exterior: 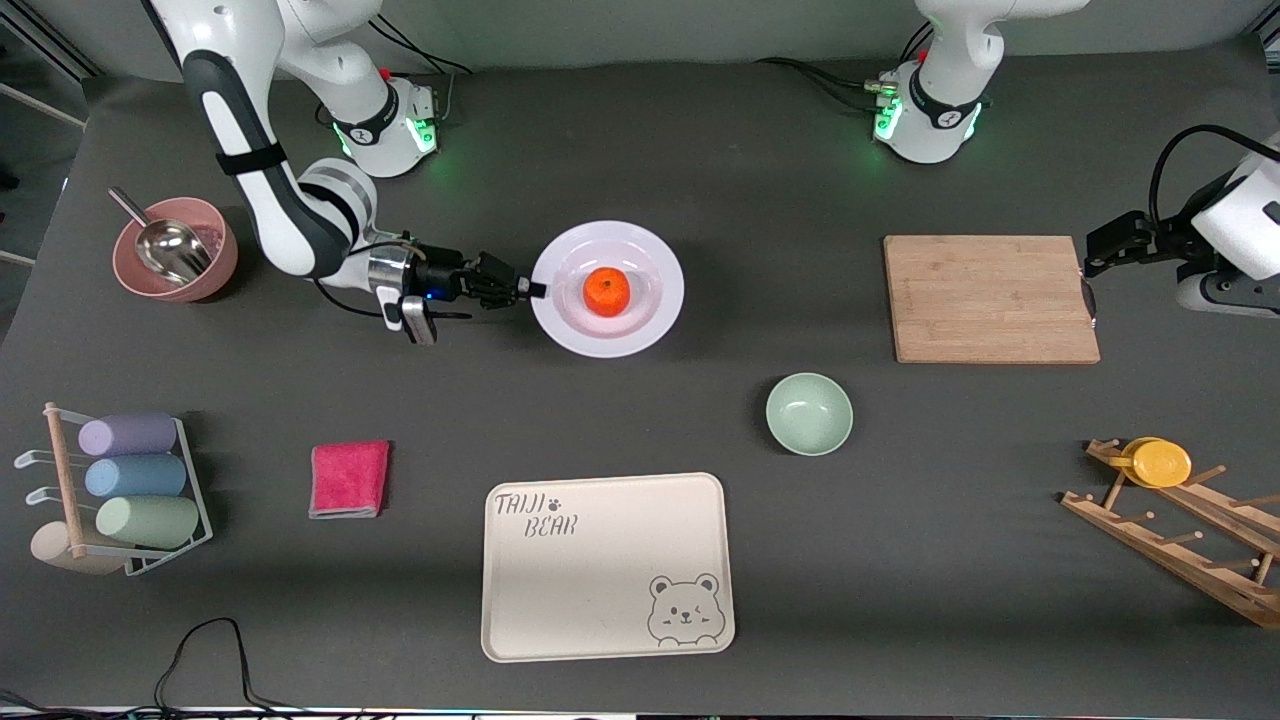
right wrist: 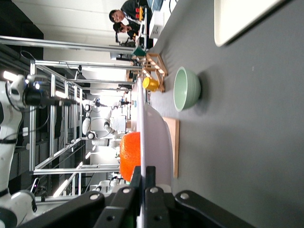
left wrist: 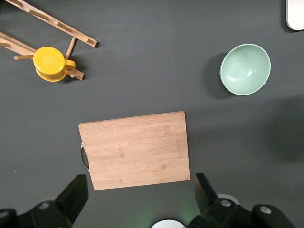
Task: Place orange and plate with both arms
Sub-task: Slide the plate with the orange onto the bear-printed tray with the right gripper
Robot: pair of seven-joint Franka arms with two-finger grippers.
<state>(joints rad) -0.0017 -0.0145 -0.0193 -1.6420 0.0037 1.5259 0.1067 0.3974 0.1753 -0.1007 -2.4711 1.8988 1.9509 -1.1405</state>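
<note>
The white plate (exterior: pixel 650 250) is above mid-table toward the right arm's end, with the orange (exterior: pixel 607 290) in its middle. My right gripper (exterior: pixel 535 290) lies level and is shut on the plate's rim at the side toward the right arm's end. In the right wrist view its fingers (right wrist: pixel 143 173) pinch the thin rim of the plate (right wrist: pixel 159 137), with the orange (right wrist: pixel 129 154) just past them. The plate is held up off the table. My left gripper (exterior: pixel 1110 245) is open and empty, up in the air by the edge of the wooden cutting board (exterior: pixel 990 298); it shows in the left wrist view (left wrist: pixel 140 192).
A mint-green bowl (exterior: pixel 809 413) and the cream bear tray (exterior: pixel 607 565) lie nearer the front camera than the plate. A pink bowl with a scoop (exterior: pixel 175 250), a red cloth (exterior: pixel 349 478) and a cup rack (exterior: pixel 120 490) are toward the right arm's end. A wooden rack with a yellow cup (exterior: pixel 1158 462) is toward the left arm's end.
</note>
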